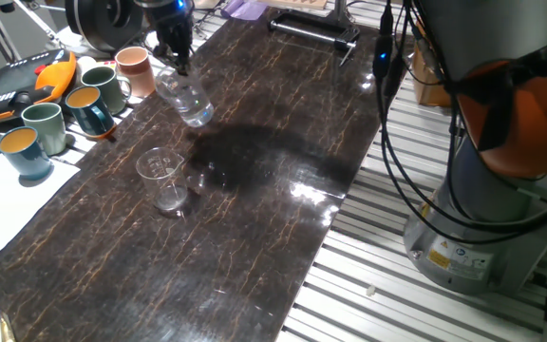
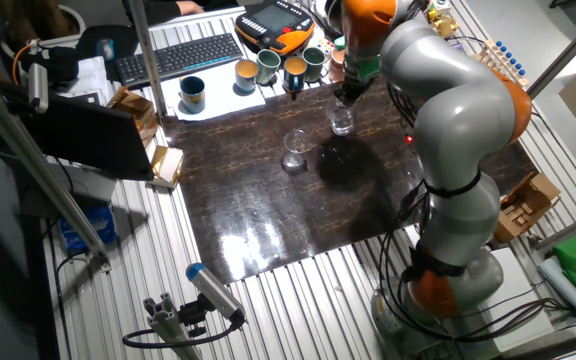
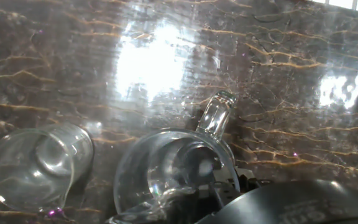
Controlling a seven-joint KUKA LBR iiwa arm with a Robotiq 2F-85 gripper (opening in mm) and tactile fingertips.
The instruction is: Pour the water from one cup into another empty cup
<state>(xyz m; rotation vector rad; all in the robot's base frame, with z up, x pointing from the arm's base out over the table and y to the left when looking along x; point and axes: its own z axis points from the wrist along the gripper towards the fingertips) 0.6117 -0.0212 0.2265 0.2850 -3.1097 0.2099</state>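
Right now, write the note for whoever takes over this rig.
Gripper: shut on the tumbler, held off the table and tilted.
Empty cup: upright on the table, apart from the tumbler, lower and to one side of it. In the hand view it lies left of the tumbler's mouth.
Mugs: along the table's edge, not involved.
Done: tumbler picked up and carried near the cup.
Left: bring the tumbler's rim over the cup, tip further, pour. Water remains in the tumbler.
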